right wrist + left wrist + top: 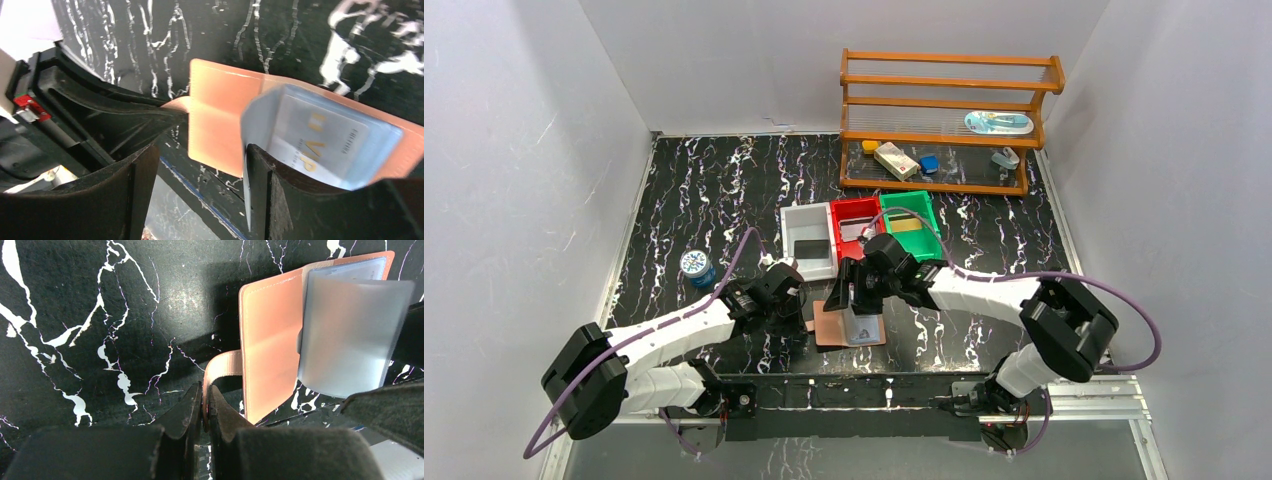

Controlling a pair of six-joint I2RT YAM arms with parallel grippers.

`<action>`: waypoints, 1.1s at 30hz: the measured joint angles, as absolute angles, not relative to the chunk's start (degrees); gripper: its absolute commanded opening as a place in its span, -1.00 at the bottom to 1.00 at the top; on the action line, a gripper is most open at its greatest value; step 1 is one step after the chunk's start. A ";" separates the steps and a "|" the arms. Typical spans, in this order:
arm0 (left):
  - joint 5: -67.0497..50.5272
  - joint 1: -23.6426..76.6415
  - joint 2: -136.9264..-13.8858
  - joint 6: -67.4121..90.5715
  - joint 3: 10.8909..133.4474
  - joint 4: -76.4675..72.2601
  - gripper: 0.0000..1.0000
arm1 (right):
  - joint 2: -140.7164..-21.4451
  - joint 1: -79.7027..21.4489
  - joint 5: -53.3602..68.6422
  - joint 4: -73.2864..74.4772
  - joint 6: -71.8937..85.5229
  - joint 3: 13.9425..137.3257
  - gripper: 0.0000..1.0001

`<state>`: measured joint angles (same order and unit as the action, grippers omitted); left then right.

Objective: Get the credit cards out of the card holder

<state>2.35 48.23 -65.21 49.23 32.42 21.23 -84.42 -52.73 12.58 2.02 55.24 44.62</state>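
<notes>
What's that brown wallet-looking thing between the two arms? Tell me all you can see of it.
The card holder is a flat tan, leather-looking wallet lying open on the black marbled table. A pale blue sleeve curls up from it, holding a card lettered VIP. The left gripper pinches its strap tab; the right gripper stands open at the sleeve.

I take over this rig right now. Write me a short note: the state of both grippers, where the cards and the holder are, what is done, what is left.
Left gripper: shut on the strap tab of the card holder, which lies open on the table.
Right gripper: open over the holder, one finger right beside the lifted blue pocket sleeve.
Credit cards: one, gold-lettered, sits inside the sleeve; others lie in the bins behind the holder.
Done: holder opened.
Left: pull out every card still inside.
</notes>
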 measured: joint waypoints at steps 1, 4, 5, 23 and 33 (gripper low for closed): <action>2.35 48.23 -65.21 49.23 32.42 21.23 -1.00 | -85.10 -52.73 13.54 1.13 55.24 44.95 0.45; 2.35 48.23 -65.21 49.23 32.42 21.23 -1.00 | -86.87 -52.73 16.25 -1.76 55.33 45.45 0.46; 2.35 48.23 -65.21 49.25 32.42 21.21 -1.00 | -87.55 -52.73 17.21 -2.59 55.35 45.65 0.46; 2.37 48.23 -64.27 49.54 32.42 21.63 -0.85 | -98.02 -52.73 22.44 -7.14 59.66 47.00 0.27; 3.40 48.23 -62.41 50.59 33.21 24.23 -0.24 | -98.10 -52.73 18.70 -0.25 58.72 47.88 -0.09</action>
